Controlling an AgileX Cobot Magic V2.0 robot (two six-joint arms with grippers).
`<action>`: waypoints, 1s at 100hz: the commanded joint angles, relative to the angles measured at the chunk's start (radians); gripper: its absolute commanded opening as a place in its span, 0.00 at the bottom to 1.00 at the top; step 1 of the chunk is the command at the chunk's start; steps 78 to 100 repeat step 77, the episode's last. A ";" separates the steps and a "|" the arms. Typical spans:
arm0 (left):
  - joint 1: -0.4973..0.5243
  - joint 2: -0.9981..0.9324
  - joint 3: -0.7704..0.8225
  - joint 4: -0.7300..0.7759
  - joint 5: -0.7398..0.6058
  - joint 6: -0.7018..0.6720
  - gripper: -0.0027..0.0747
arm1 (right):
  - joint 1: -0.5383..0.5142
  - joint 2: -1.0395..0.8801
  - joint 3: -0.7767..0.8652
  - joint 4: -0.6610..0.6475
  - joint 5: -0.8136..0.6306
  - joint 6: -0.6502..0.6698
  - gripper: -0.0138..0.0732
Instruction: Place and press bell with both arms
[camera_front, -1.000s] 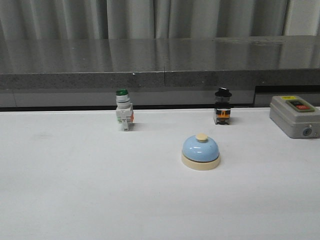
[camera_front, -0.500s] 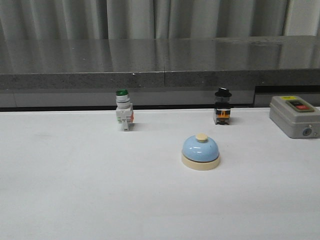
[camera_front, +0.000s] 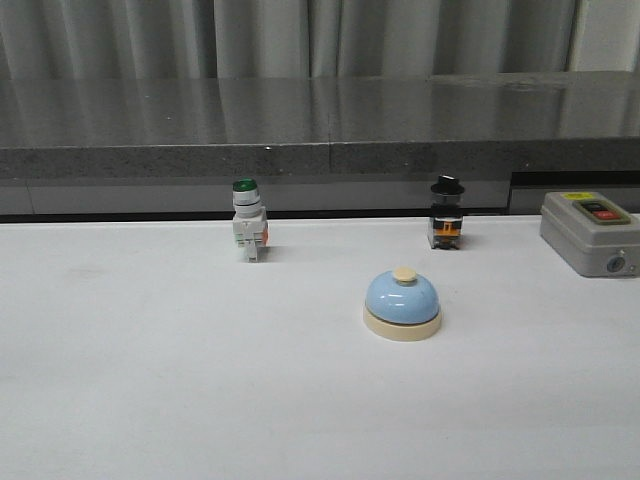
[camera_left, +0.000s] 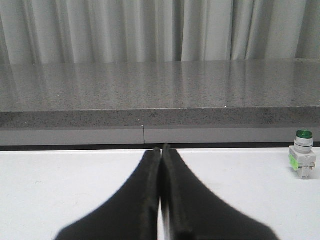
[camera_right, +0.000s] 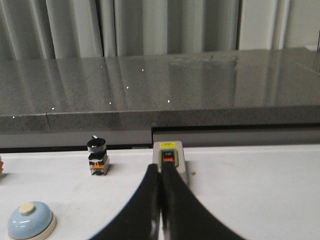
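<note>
Grey curtains hang behind a dark stone ledge (camera_front: 320, 115), and before the ledge lies the white table (camera_front: 150, 380).

Both grippers are closed and hold nothing. The left gripper (camera_left: 160, 152) has its two black fingers pressed together with only a thin line between them, well above the table. The right gripper (camera_right: 160, 170) is closed in the same way, and its tips point toward the grey box with red and black buttons (camera_right: 170, 161).

Near the left gripper, to one side, stands the green-capped push-button switch (camera_left: 303, 160). Near the right gripper there is a black-capped switch (camera_right: 97, 157), and further out the bell (camera_right: 31, 219) shows at the edge of the wrist view.

In the front view no arm appears. The bell (camera_front: 402, 303) sits upright on the table, a little right of the middle, well apart from the other devices.

To do this step well, I think the right gripper must first open wide, then come down around the cream base, not the smooth dome, where the fingers may slip. The cream button should stay free for the press.
</note>
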 joint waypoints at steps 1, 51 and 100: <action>-0.007 -0.030 0.042 -0.009 -0.072 -0.006 0.01 | -0.004 -0.011 0.056 -0.027 -0.224 -0.008 0.09; -0.007 -0.030 0.042 -0.009 -0.072 -0.006 0.01 | -0.004 -0.011 0.104 -0.027 -0.150 -0.008 0.09; -0.007 -0.030 0.042 -0.009 -0.072 -0.006 0.01 | -0.004 -0.011 0.104 -0.027 -0.150 -0.008 0.09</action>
